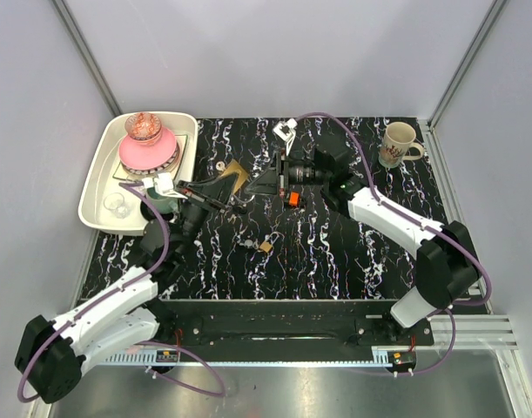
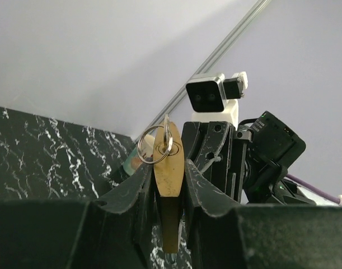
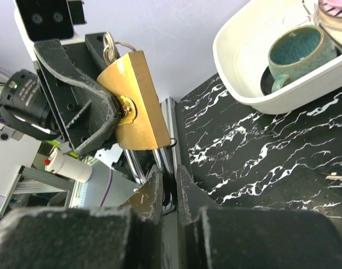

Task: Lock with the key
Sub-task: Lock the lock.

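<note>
Two grippers, one padlock (image 3: 131, 101): left gripper (image 2: 169, 185) clamps its body, right gripper (image 3: 169, 190) is shut near the shackle (image 3: 138, 165). Key (image 1: 292, 198) seems to be in the padlock already. Push the shackle in straight.

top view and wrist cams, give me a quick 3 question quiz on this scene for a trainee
1. True or false: the left gripper is clamped on the brass padlock, holding it up in the air.
2. Where does the mug stand? A: in the white tray. B: on the table, near its far right corner. C: between the right arm's fingers.
3. In the left wrist view, what thin metal thing is looped at the padlock's far end?

Key
1. True.
2. B.
3. A key ring.
</note>
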`<state>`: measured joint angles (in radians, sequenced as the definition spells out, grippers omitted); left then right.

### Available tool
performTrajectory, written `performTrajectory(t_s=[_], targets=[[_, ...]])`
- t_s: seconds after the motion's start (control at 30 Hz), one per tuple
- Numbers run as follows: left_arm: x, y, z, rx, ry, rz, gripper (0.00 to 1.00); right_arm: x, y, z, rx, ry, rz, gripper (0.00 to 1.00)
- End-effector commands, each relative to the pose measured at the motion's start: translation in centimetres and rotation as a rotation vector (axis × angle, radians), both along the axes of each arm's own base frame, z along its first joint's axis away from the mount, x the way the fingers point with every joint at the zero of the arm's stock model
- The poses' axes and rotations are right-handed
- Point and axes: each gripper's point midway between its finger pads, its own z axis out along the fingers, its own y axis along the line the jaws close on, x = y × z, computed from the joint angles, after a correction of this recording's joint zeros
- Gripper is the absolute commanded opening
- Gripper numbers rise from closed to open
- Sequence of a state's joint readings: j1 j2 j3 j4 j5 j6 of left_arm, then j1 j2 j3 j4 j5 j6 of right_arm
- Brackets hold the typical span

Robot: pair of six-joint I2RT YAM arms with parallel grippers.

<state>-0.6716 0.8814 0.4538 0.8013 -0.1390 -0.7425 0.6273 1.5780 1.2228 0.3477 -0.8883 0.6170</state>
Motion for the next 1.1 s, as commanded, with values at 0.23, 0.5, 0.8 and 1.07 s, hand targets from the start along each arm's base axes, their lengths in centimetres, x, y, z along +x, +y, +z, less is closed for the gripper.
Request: performTrajectory(t_s=[0.23, 0.5, 0.8, 1.07], targets=[[-10.2, -4.8, -15.2, 0.472, 0.378, -0.581, 0.00, -5.5, -1.7, 15.0, 0.442, -0.394, -0.048, 0.62], [-10.0, -3.8, -13.8, 0.445, 0.338, -0.555, 0.00, -5.8, -2.1, 14.1, 0.427, -0.406, -0.027, 0.73], [-9.3, -2.7, -12.0, 0.426, 0.290, -0.521, 0.00, -4.2, -3.9, 11.1, 0.352, -0.374, -0.067, 0.81], [-7.5, -1.8, -5.5, 0.372, 0.120, -0.451, 0.00, -3.7, -5.1, 7.4, 0.286, -0.297, -0.061, 0.87]])
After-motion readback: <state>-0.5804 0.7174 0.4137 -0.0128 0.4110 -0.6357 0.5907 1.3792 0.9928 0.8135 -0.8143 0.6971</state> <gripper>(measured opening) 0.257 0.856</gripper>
